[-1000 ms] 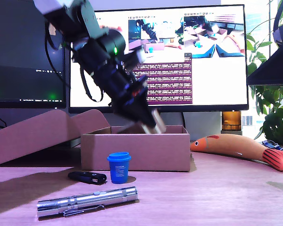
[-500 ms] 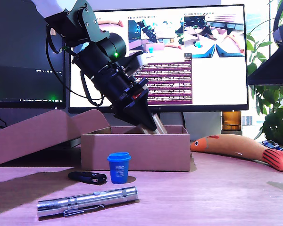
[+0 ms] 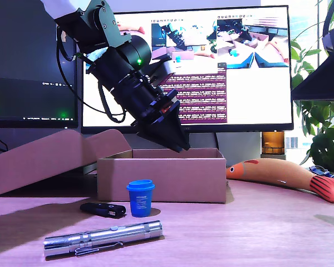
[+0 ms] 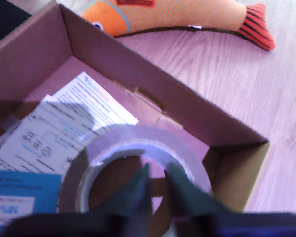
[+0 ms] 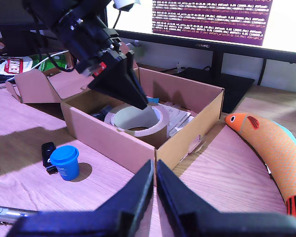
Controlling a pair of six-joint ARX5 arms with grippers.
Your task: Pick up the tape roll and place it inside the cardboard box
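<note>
You had a pale wood-grain table [image 3: 256, 228] under everything, with the cardboard box [image 3: 161, 178] standing on it as the landmark. The tape roll [image 5: 137, 121] lay flat inside that box, on printed paper sheets [image 4: 71, 123] that covered part of the box floor. My first gripper [image 4: 155, 185] hung over the box, its narrow fingers nearly together and pointing down just above the roll's hollow; it held nothing, and in the second wrist view its tip sat clear above the roll's rim. My second gripper [image 5: 154, 180] hovered off the box's near wall, over bare table, fingers almost closed with only a slit between them and nothing in it.

In front of the box, in the exterior view, stood a small blue cup [image 3: 140, 197], with a black key fob [image 3: 103, 209] just beside the cup and a silver flashlight [image 3: 103, 237] lying nearer the camera. An orange toy fish [image 3: 284, 175] lay beside the box, on the exterior view's right. A curved cardboard sheet [image 3: 50, 156] leaned on the box's other side. Behind the box stood a lit monitor [image 3: 234, 67] showing text and camera feeds, beside a darker screen [image 3: 28, 61], and green plant leaves [image 3: 317, 117] showed beyond the fish.
</note>
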